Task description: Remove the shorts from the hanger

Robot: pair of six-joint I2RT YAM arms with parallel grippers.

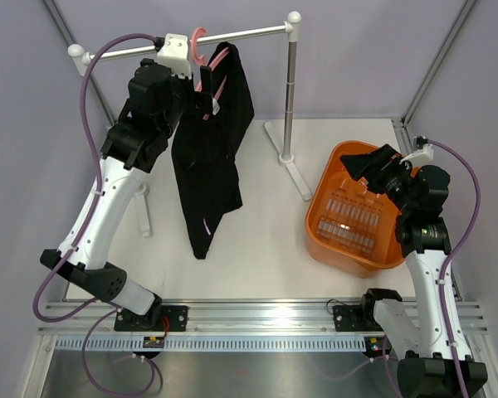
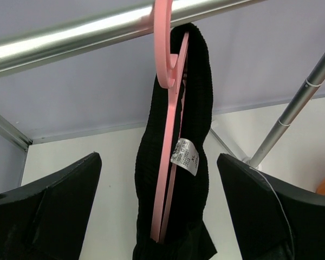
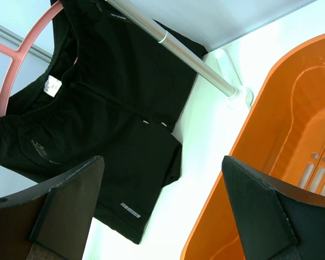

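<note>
Beneath the whole scene, table [image 1: 266, 240]: white, carrying the rail stand and the basket.
Rail [image 1: 257, 31]: grey metal bar across the upper left of the overhead view, with the hanger hooked over it.
Basket [image 1: 349, 255]: orange, at the right of the overhead view, well apart from the garment.
Shorts [image 1: 212, 157]: black and limp, draped over the hanger and hanging down from the rail at upper centre-left. They are not yet removed.
Hanger [image 2: 168, 151]: thin pink plastic, seen edge-on in the left wrist view, with the waistband folded over it.
Left pincer [image 2: 158, 162]: spread wide, one finger on either side of the hanging waistband. It touches neither the fabric nor the plastic.
Right pincer [image 3: 162, 162]: spread and empty, above the basket and facing the shorts from a distance.
Label [image 2: 185, 157]: small white tag at the waistband, just beside the pink frame.
Step in hand: judged to be the approach before the grasp.
Next move: likely advance and close on fabric only, clear of the pink frame, then draw the shorts off without unhooking the hanger.
</note>
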